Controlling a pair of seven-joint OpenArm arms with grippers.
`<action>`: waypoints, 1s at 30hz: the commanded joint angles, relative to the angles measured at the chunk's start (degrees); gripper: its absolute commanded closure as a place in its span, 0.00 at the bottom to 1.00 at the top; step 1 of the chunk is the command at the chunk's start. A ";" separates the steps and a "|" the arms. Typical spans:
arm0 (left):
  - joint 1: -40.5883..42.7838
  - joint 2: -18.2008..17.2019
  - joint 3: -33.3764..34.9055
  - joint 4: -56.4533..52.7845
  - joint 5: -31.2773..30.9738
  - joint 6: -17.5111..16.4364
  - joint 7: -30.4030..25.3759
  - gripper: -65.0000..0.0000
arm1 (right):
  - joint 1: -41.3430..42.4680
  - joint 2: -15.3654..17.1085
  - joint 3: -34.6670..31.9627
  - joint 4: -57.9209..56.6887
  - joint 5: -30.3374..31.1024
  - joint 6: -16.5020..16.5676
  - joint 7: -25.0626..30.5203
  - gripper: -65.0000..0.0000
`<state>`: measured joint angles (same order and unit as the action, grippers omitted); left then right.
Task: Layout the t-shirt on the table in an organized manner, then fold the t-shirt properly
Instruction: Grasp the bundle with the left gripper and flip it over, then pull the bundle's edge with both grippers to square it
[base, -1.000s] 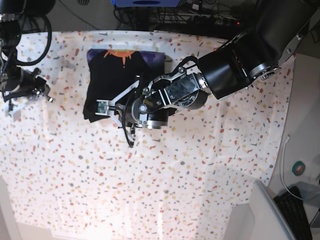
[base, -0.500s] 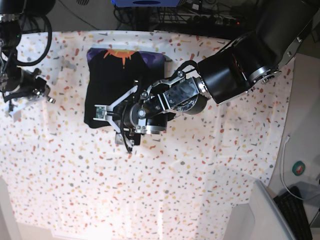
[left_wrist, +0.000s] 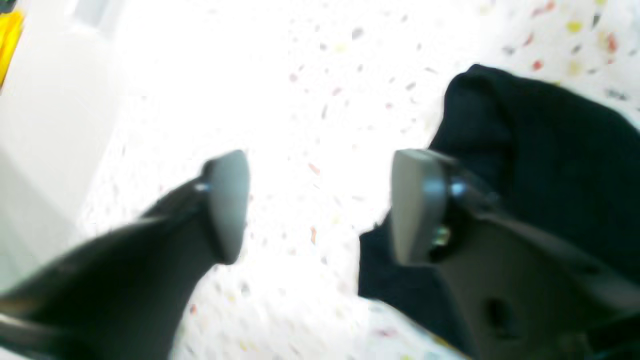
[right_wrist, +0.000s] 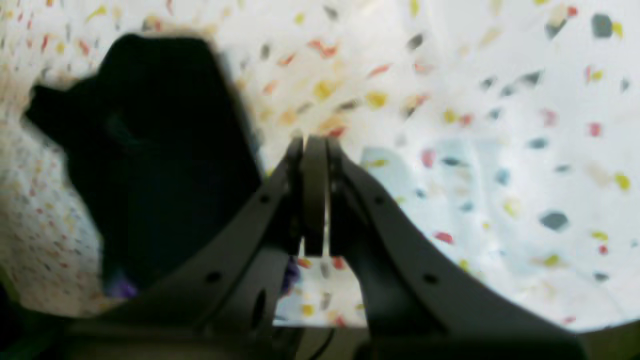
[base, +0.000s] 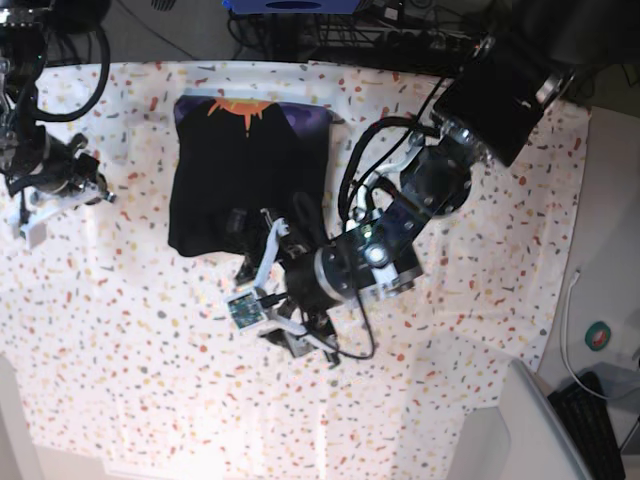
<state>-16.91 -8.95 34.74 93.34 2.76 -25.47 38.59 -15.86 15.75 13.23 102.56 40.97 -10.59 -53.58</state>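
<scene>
Left wrist camera first: the left tool (left_wrist: 320, 205) has its fingers spread wide with nothing between them, just bright speckled surface (left_wrist: 320, 100) underneath. The black t-shirt (left_wrist: 540, 150) sits off to the right, one finger right in front of its edge. It's blurry, so I can't say if it's touching.

Right wrist camera: the right tool (right_wrist: 314, 150) is pinched fully closed, empty, hovering over the flecked surface (right_wrist: 500, 125). The t-shirt (right_wrist: 160, 150) is a dark lump on the left, well apart from the tips.

Base camera: the t-shirt (base: 245, 175) lies folded into a neat rectangle near the far edge of the surface (base: 450, 330), orange print at the top. The left tool (base: 265, 300) hangs just past the shirt's near corner; the right tool (base: 95, 190) is moving off to the side.
</scene>
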 joint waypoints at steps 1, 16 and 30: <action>2.09 0.20 -2.87 3.41 -0.26 0.20 -0.30 0.53 | -0.19 0.30 0.17 3.24 1.01 0.61 0.35 1.00; 27.76 0.55 -9.20 3.14 0.09 0.46 -7.78 1.00 | -3.88 0.21 -24.44 5.96 -4.71 0.61 4.66 1.00; 28.12 0.29 -9.38 -4.68 0.18 0.55 -7.78 1.00 | -4.85 0.21 -25.50 -5.64 -4.71 0.61 10.99 1.00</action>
<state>11.44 -8.78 25.43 87.85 3.36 -24.93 31.46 -20.84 15.53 -12.38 96.14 36.03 -10.04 -43.00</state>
